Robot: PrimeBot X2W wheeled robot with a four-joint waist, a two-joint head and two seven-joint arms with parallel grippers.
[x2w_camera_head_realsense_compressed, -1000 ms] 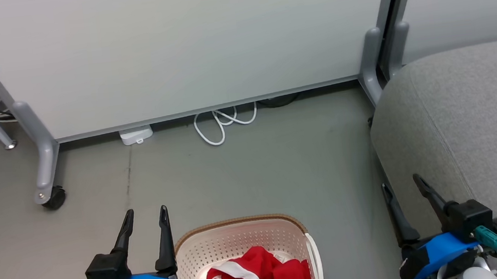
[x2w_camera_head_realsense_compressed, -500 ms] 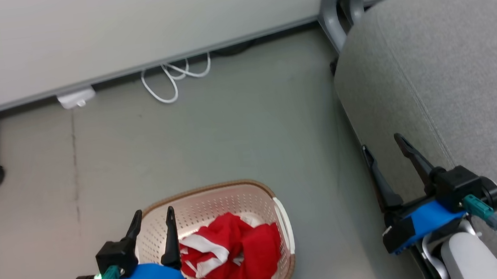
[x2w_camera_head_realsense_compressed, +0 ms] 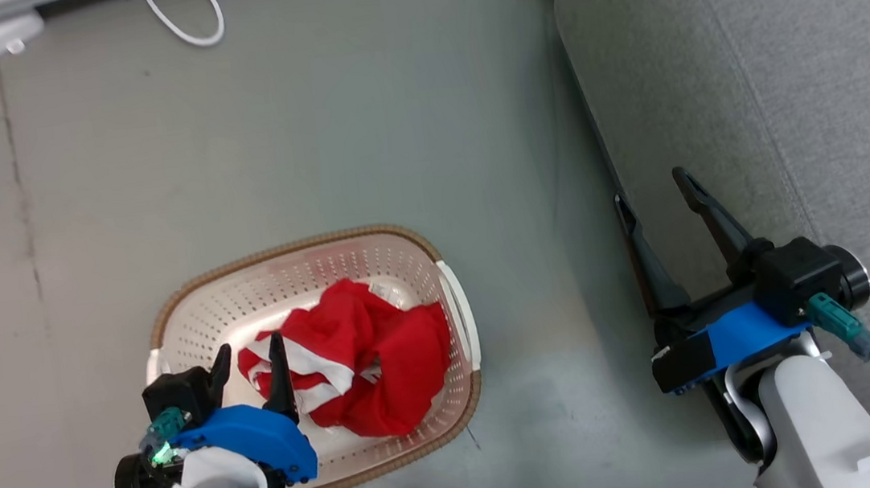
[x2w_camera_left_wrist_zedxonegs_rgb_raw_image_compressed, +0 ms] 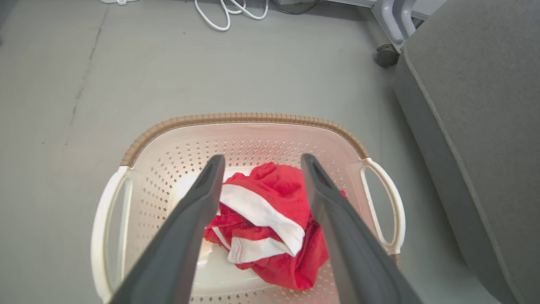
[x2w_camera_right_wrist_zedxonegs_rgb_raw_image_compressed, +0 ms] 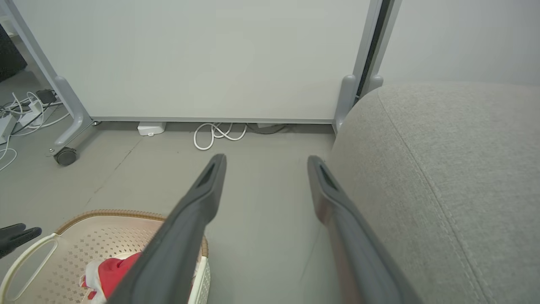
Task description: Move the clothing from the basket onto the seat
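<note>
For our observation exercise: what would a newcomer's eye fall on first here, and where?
The bright red clothing with white stripes, heaped in the cream basket on the grey floor. Next, the left tool, open over the basket, and the large grey seat at the right.

Left hand, right hand, long dark tapered fingers, blue wrist covers, teal plugs, pale forearms

The right gripper hung with its fingers spread, just left of the grey seat. Farther left of the seat sat the basket holding red clothing, and beyond it a white cable lay coiled.
</note>
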